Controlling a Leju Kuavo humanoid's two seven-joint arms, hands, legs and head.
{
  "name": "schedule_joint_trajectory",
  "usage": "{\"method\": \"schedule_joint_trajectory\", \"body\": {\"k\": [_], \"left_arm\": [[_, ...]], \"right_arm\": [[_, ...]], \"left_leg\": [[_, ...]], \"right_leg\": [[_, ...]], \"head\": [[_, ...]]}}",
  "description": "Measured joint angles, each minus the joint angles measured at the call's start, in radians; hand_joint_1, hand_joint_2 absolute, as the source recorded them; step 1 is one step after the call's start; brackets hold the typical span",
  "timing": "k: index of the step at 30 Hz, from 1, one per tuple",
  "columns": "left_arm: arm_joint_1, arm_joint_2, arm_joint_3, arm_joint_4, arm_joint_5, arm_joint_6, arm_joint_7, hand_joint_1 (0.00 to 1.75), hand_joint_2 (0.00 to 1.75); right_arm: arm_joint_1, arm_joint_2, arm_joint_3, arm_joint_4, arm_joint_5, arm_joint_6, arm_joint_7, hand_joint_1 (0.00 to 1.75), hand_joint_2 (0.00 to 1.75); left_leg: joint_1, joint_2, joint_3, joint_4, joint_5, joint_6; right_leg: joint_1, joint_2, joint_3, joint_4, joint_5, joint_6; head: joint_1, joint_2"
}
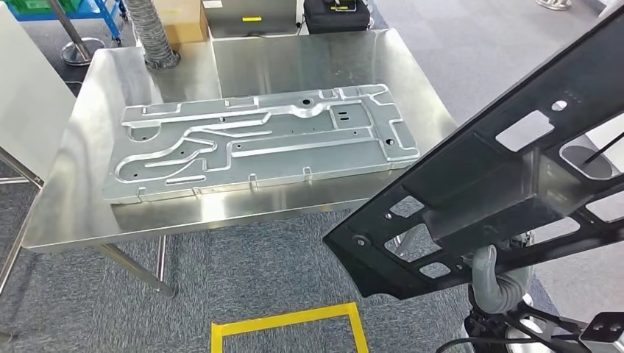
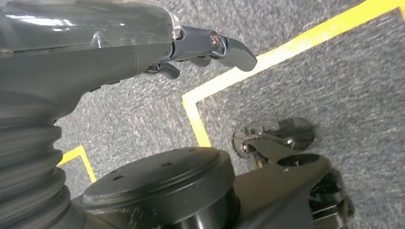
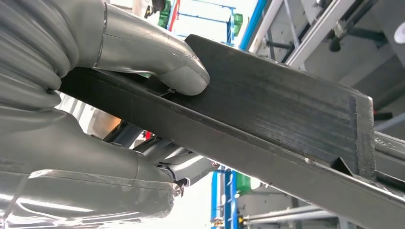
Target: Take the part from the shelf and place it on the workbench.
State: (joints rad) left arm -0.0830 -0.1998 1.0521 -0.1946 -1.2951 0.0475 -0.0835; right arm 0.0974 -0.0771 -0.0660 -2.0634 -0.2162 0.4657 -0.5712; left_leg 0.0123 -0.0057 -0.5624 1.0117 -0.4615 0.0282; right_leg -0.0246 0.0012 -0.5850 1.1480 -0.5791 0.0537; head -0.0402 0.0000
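Right hand [image 3: 143, 109] grips the black perforated panel part [image 1: 508, 176] by a rib, thumb clamped on top, part tilted in the air just off the steel table's [image 1: 243, 206] near-right corner, silver stamped plate [image 1: 257, 140] lying flat on it; left hand [image 2: 200, 47] hangs over carpet, fingers loosely curled, holding nothing.

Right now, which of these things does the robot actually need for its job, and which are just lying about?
Part of the job:
- black part, tilted, gripped by the right hand
- steel workbench, where it goes

Just there:
- silver panel lying flat on the workbench
- grey ribbed hose at its far edge
- yellow floor tape
- left hand, holding nothing, hanging over the carpet
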Motion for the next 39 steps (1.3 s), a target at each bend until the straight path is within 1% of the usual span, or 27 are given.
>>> {"method": "schedule_joint_trajectory", "body": {"k": [1,2,3,4,6,7,8,10,13,15,17,18,19,21,22,23,24,27,29,30,32,33,34,35,37,38,39], "left_arm": [[0.000,0.000,0.000,0.000,0.000,0.000,0.000,0.00,1.75],[0.000,0.000,0.000,0.000,0.000,-0.001,0.000,0.00,1.75],[0.001,-0.001,0.000,0.000,-0.001,-0.002,0.000,0.00,1.75],[0.002,-0.001,0.000,0.000,-0.002,-0.002,0.000,0.00,1.75],[0.002,-0.002,0.000,0.000,-0.004,-0.003,0.000,0.00,1.75],[0.002,-0.002,0.000,0.000,-0.004,-0.004,0.000,0.00,1.75],[0.001,-0.003,0.000,0.000,-0.004,-0.004,0.001,0.00,1.75],[0.000,-0.004,0.000,0.001,-0.005,-0.005,0.002,0.00,1.75],[-0.004,-0.003,0.000,0.000,-0.007,-0.004,0.002,0.00,1.75],[-0.005,-0.003,0.000,0.000,-0.009,-0.004,0.001,0.00,1.75],[-0.008,-0.003,0.000,0.000,-0.010,-0.005,0.000,0.00,1.75],[-0.010,-0.003,0.000,0.000,-0.010,-0.006,0.000,0.00,1.75],[-0.011,-0.002,0.000,0.000,-0.011,-0.006,0.001,0.00,1.75],[-0.010,-0.001,0.000,0.000,-0.012,-0.006,0.002,0.00,1.75],[-0.009,-0.001,0.000,0.000,-0.012,-0.006,0.002,0.00,1.75],[-0.008,-0.001,0.000,0.000,-0.012,-0.006,0.003,0.00,1.75],[-0.007,-0.002,0.000,0.000,-0.012,-0.006,0.003,0.00,1.75],[-0.005,-0.002,0.000,0.000,-0.012,-0.006,0.002,0.00,1.75],[-0.005,-0.002,0.000,0.000,-0.012,-0.006,0.001,0.00,1.75],[-0.005,-0.002,0.000,0.000,-0.012,-0.006,0.001,0.00,1.75],[-0.005,-0.002,0.000,0.000,-0.012,-0.006,0.001,0.00,1.75],[-0.004,-0.002,0.000,0.000,-0.012,-0.006,0.001,0.00,1.75],[-0.004,-0.002,0.000,0.000,-0.012,-0.006,0.001,0.00,1.75],[-0.003,-0.002,0.000,0.000,-0.013,-0.006,0.002,0.00,1.75],[-0.003,-0.002,0.000,0.000,-0.014,-0.007,-0.001,0.00,1.75],[-0.004,-0.002,0.000,0.000,-0.015,-0.009,-0.006,0.00,1.75],[-0.005,-0.002,0.000,0.000,-0.016,-0.013,-0.011,0.00,1.75]], "right_arm": [[-0.001,0.000,0.000,0.000,0.000,-0.001,0.002,1.75,1.75],[-0.001,0.000,0.000,0.000,0.001,-0.001,0.005,1.75,1.75],[-0.002,0.000,0.000,0.000,0.002,-0.003,0.010,1.75,1.75],[-0.003,0.000,0.000,0.000,0.004,-0.004,0.015,1.75,1.75],[-0.009,0.000,0.000,0.000,0.007,-0.006,0.021,1.75,1.75],[-0.012,0.000,0.000,0.000,0.008,-0.006,0.023,1.75,1.75],[-0.015,0.000,0.000,-0.001,0.009,-0.007,0.025,1.75,1.75],[-0.021,0.000,0.001,-0.003,0.012,-0.008,0.030,1.75,1.75],[-0.030,0.000,0.001,-0.003,0.011,-0.008,0.034,1.75,1.75],[-0.039,0.000,0.002,-0.003,0.009,-0.010,0.037,1.75,1.75],[-0.044,0.000,0.002,-0.003,0.008,-0.011,0.041,1.75,1.75],[-0.044,0.000,0.002,-0.003,0.008,-0.011,0.043,1.75,1.75],[-0.045,0.000,0.002,-0.003,0.008,-0.012,0.044,1.75,1.75],[-0.046,0.000,0.003,-0.002,0.007,-0.012,0.045,1.75,1.75],[-0.047,0.000,0.003,-0.002,0.007,-0.012,0.046,1.75,1.75],[-0.047,0.000,0.003,-0.002,0.007,-0.012,0.046,1.75,1.75],[-0.048,0.000,0.004,-0.002,0.007,-0.012,0.047,1.75,1.75],[-0.051,0.002,0.005,-0.003,0.007,-0.013,0.049,1.75,1.75],[-0.053,0.003,0.005,-0.003,0.007,-0.014,0.048,1.75,1.75],[-0.053,0.003,0.006,-0.003,0.007,-0.014,0.048,1.75,1.75],[-0.053,0.003,0.006,-0.002,0.007,-0.013,0.047,1.75,1.75],[-0.053,0.003,0.006,-0.001,0.007,-0.012,0.047,1.75,1.75],[-0.053,0.003,0.006,0.000,0.008,-0.012,0.047,1.75,1.75],[-0.054,0.003,0.006,0.001,0.009,-0.012,0.049,1.75,1.75],[-0.061,0.003,0.006,0.004,0.019,-0.012,0.054,1.75,1.75],[-0.066,0.003,0.007,0.006,0.026,-0.013,0.058,1.75,1.75],[-0.074,0.003,0.007,0.010,0.036,-0.017,0.064,1.75,1.75]], "left_leg": [[-0.003,0.000,0.003,0.000,-0.004,0.004],[-0.006,0.000,0.007,0.000,-0.008,0.007],[-0.009,-0.001,0.013,0.000,-0.013,0.009],[-0.012,-0.003,0.021,0.001,-0.019,0.010],[-0.017,-0.005,0.039,0.000,-0.032,0.009],[-0.020,-0.006,0.045,0.000,-0.039,0.006],[-0.021,-0.006,0.049,0.000,-0.045,0.002],[-0.022,-0.005,0.051,-0.003,-0.052,-0.008],[-0.023,-0.001,0.053,0.017,-0.073,-0.023],[-0.018,0.000,0.004,0.119,-0.118,-0.034],[-0.010,0.000,-0.076,0.248,-0.156,-0.044],[-0.006,0.000,-0.101,0.276,-0.149,-0.049],[-0.003,0.000,-0.107,0.266,-0.121,-0.052],[0.003,0.002,-0.071,0.149,-0.028,-0.055],[0.003,0.003,-0.048,0.087,0.005,-0.053],[0.002,0.004,-0.030,0.041,0.021,-0.048],[0.000,0.004,-0.022,0.019,0.021,-0.042],[-0.002,0.000,-0.016,0.004,0.011,-0.020],[0.000,0.000,-0.004,-0.007,0.009,-0.008],[0.001,0.000,0.001,-0.009,0.007,-0.003],[-0.001,0.000,0.008,-0.010,0.000,0.002],[-0.002,0.000,0.013,-0.010,-0.005,0.003],[-0.003,-0.001,0.020,-0.010,-0.010,0.003],[-0.003,-0.002,0.029,-0.009,-0.017,0.002],[-0.005,-0.005,0.047,-0.009,-0.031,-0.005],[-0.006,-0.005,0.053,-0.008,-0.037,-0.010],[-0.008,-0.005,0.055,-0.008,-0.043,-0.015]], "right_leg": [[0.001,0.000,-0.045,0.074,-0.023,0.000],[0.002,0.000,-0.085,0.130,-0.032,-0.001],[0.003,0.000,-0.109,0.153,-0.021,-0.003],[0.005,0.000,-0.114,0.135,0.011,-0.008],[0.012,0.000,-0.074,0.010,0.101,-0.025],[0.018,-0.001,-0.050,-0.052,0.130,-0.034],[0.022,-0.001,-0.033,-0.094,0.143,-0.041],[0.029,-0.001,-0.023,-0.119,0.138,-0.050],[0.019,0.000,-0.002,-0.143,0.135,-0.059],[0.014,-0.003,0.017,-0.155,0.130,-0.065],[0.013,-0.005,0.028,-0.156,0.120,-0.068],[0.013,-0.005,0.035,-0.156,0.114,-0.067],[0.012,-0.005,0.043,-0.155,0.107,-0.066],[0.009,-0.003,0.064,-0.153,0.091,-0.060],[0.010,-0.001,0.072,-0.151,0.083,-0.055],[0.011,0.000,0.075,-0.149,0.078,-0.049],[0.012,0.001,0.074,-0.148,0.074,-0.043],[0.011,0.000,0.073,-0.148,0.068,-0.025],[0.008,-0.001,0.053,-0.099,0.042,-0.015],[0.007,-0.001,0.023,-0.042,0.019,-0.011],[0.007,-0.001,-0.065,0.096,-0.021,-0.006],[0.007,-0.001,-0.099,0.137,-0.020,-0.005],[0.007,-0.001,-0.115,0.141,0.001,-0.006],[0.007,-0.001,-0.109,0.103,0.042,-0.008],[0.010,-0.001,-0.062,-0.030,0.128,-0.017],[0.013,0.000,-0.041,-0.084,0.150,-0.023],[0.016,0.001,-0.029,-0.114,0.157,-0.029]], "head": [[0.000,0.000],[0.000,0.000],[0.000,0.000],[0.000,0.000],[0.000,0.000],[0.000,0.000],[0.000,0.000],[0.000,0.000],[0.000,0.000],[0.000,0.000],[-0.001,0.000],[-0.001,0.000],[-0.001,0.000],[-0.001,0.000],[0.000,0.000],[0.000,0.000],[0.000,0.000],[0.000,0.000],[0.000,0.000],[0.000,0.000],[0.000,0.000],[0.000,0.000],[0.000,0.000],[0.000,0.000],[0.000,0.000],[0.000,0.000],[0.000,0.000]]}}
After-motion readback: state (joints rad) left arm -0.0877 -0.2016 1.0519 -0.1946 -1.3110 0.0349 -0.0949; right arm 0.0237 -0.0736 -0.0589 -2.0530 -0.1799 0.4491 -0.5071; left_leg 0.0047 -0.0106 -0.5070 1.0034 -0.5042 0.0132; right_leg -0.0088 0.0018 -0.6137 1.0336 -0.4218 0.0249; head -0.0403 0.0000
